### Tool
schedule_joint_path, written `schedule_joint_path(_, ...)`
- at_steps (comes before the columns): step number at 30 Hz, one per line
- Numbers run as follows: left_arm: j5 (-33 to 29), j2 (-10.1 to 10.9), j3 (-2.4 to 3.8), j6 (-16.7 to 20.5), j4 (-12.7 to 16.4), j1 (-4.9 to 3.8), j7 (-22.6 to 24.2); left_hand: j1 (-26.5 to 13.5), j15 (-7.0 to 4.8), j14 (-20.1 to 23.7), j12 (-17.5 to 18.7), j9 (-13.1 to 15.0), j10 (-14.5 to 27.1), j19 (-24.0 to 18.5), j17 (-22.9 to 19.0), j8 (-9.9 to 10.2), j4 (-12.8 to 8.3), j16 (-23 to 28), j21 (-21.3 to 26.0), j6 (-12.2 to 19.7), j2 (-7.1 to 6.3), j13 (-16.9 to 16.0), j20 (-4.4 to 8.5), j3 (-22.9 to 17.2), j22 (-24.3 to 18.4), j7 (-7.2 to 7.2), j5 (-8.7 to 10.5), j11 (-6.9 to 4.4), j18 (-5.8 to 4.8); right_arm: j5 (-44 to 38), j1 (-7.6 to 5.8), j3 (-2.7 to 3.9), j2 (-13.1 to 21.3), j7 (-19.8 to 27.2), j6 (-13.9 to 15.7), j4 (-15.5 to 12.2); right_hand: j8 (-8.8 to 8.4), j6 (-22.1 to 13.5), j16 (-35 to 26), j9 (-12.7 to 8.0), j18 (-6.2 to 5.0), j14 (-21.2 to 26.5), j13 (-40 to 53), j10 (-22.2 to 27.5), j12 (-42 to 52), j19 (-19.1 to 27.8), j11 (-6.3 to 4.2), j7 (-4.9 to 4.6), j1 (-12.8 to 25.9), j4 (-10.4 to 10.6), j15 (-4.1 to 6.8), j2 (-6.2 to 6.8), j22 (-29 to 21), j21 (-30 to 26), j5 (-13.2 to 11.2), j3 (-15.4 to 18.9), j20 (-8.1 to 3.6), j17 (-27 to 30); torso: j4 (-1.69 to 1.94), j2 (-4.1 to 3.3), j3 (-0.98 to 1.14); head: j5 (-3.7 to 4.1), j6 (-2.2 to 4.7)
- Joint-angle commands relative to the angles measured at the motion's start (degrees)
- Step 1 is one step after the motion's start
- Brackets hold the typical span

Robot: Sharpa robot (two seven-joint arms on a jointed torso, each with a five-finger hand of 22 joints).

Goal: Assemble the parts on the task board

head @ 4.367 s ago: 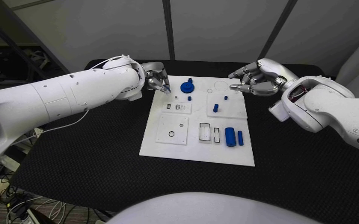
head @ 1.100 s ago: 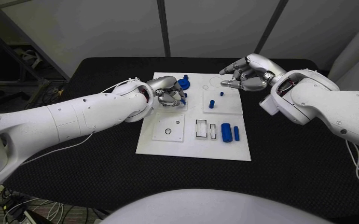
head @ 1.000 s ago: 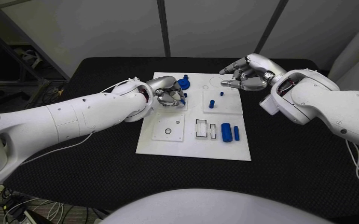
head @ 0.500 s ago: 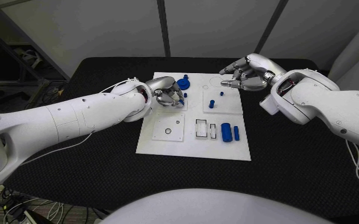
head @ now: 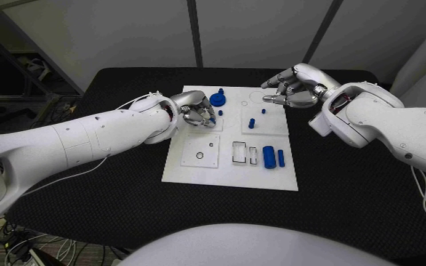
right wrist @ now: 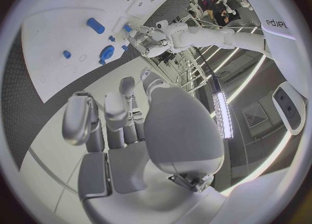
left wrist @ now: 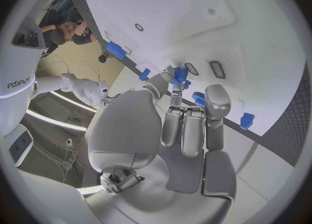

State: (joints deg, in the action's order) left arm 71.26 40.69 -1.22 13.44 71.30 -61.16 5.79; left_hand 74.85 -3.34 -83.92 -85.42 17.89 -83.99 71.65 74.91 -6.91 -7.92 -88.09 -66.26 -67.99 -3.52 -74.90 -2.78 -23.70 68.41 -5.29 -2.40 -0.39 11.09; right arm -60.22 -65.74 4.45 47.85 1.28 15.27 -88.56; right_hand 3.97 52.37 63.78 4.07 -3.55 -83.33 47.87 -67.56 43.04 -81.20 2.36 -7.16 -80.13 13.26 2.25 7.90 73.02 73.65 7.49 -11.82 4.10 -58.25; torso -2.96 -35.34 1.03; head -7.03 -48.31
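Black, finely textured table [head: 106,204] is carrying the flat white task board [head: 226,177]. Blue cylindrical parts [head: 268,156] are lying near its near right corner. A small blue part [left wrist: 179,75] is being pinched by the left hand [head: 197,112]; the right hand [head: 293,90] is being held curled, empty, over the far right corner.

A robotics lab: a black table [head: 106,198] stands before grey partition panels [head: 249,20], with cables [head: 22,247] trailing on the floor.
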Motion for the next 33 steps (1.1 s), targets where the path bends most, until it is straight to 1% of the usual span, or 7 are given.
schedule_joint_path(1,-0.1,0.2,-0.06,-1.7,0.1,0.07,-0.8,0.2,-0.44,-5.1,-0.1,2.8,-3.0,-0.2,11.7,-0.2,0.0,-0.1,0.3,-2.6,0.51,-11.9,0.07,0.2,0.0,1.81,-0.37,-0.17,-4.31,-0.1,-0.10,0.03,0.0,0.4,0.3,0.0,-0.12,0.5,-0.1,0.0,-0.57,-0.4,0.1,-0.4,0.2,-0.3,-0.18,-0.04,0.1,0.0,0.08,-0.54,0.1,-0.2,0.3,-0.2,-0.14,-0.1,0.04,0.00,0.00,-0.03,-0.02)
schedule_joint_path(11,-0.1,1.0,-0.06,-2.5,0.3,0.07,-1.3,0.2,-0.45,-5.1,0.0,2.8,-3.0,-0.2,11.7,-0.2,-0.1,-0.1,0.3,-2.6,0.49,-11.9,0.08,0.3,-0.1,1.80,-0.37,-0.17,-4.30,-0.1,-0.10,0.03,-0.1,0.4,0.3,0.1,-0.12,0.5,-0.1,0.0,-0.57,-0.4,0.1,-0.4,0.2,-0.3,-0.18,-0.04,0.1,0.0,0.08,-0.54,0.1,-0.2,0.3,-0.2,-0.14,-0.1,0.03,0.00,0.00,-0.19,-0.01)
schedule_joint_path(14,-0.1,1.0,-0.07,-1.4,0.4,0.07,-0.7,0.3,-0.45,-5.0,0.2,2.8,-2.8,-0.3,11.6,-0.1,-0.2,0.0,0.4,-2.6,0.50,-11.7,0.08,0.3,-0.1,1.78,-0.37,-0.16,-4.28,-0.1,-0.09,0.03,-0.1,0.4,0.3,0.1,-0.12,0.5,-0.1,0.0,-0.57,-0.4,0.1,-0.4,0.2,-0.3,-0.18,-0.04,0.1,0.0,0.08,-0.54,0.1,-0.2,0.3,-0.2,-0.14,-0.1,0.02,0.00,0.00,-0.26,0.09)
schedule_joint_path(19,-1.2,1.1,-0.05,1.5,1.0,0.07,1.4,0.4,-0.43,-4.8,4.2,2.5,-0.1,-0.6,11.1,0.1,-0.5,0.2,0.7,-2.7,0.72,-8.9,0.09,0.3,-0.3,1.67,-0.37,-0.09,-4.22,-0.1,-0.09,0.03,-0.2,0.4,0.3,0.1,-0.12,0.5,-0.1,0.0,-0.57,-0.4,0.1,-0.4,0.2,-0.3,-0.18,-0.04,0.1,0.0,0.08,-0.54,0.1,-0.2,0.3,-0.2,-0.14,-0.1,-0.07,-0.01,-0.04,-0.23,0.26)
schedule_joint_path(22,-2.1,1.3,0.02,3.2,1.6,0.07,2.7,0.5,-0.43,-4.8,4.2,2.5,0.0,-0.7,11.0,0.1,-0.5,0.3,0.7,-2.7,0.75,-8.9,0.09,0.3,-0.3,1.66,-0.37,-0.09,-4.20,-0.1,-0.09,0.03,-0.2,0.4,0.3,0.2,-0.12,0.6,0.0,0.0,-0.55,-0.5,0.2,-0.5,0.4,-0.4,-0.18,-0.04,0.2,0.0,0.08,-0.55,0.2,-0.1,0.3,-0.3,-0.15,-0.2,-0.06,-0.01,-0.01,-0.11,0.36)
schedule_joint_path(28,-4.8,1.9,1.08,6.4,3.1,0.07,5.7,0.5,-0.43,-4.8,4.1,2.5,-0.1,-0.6,11.0,0.1,-0.5,0.3,0.7,-2.7,0.83,-9.0,0.09,0.3,-0.2,1.66,-0.38,-0.09,-4.22,-0.2,-0.09,0.03,-0.4,-0.1,0.7,0.3,-0.09,0.6,0.0,0.0,-0.54,-0.5,0.2,-0.5,0.5,-0.4,-0.19,-0.02,0.2,0.0,0.08,-0.64,0.2,-0.1,0.3,-0.3,-0.15,-0.3,-0.03,0.02,0.01,0.01,0.58)
schedule_joint_path(33,-8.3,2.8,1.68,8.3,5.1,0.07,7.7,0.5,-0.44,-4.8,4.1,2.5,-0.1,-0.6,11.0,0.1,-0.6,0.3,0.6,-2.8,0.86,-9.0,0.10,0.3,-0.2,1.66,-0.38,-0.09,-4.23,-0.5,-0.09,0.02,-0.6,-0.9,1.0,0.1,0.20,1.5,0.3,0.1,-0.50,-0.7,0.5,-0.8,1.1,-0.6,-0.33,0.10,-0.1,-0.3,0.16,-1.15,0.4,0.1,0.4,-0.8,-0.21,-0.7,-0.04,-0.01,-0.01,0.12,0.98)
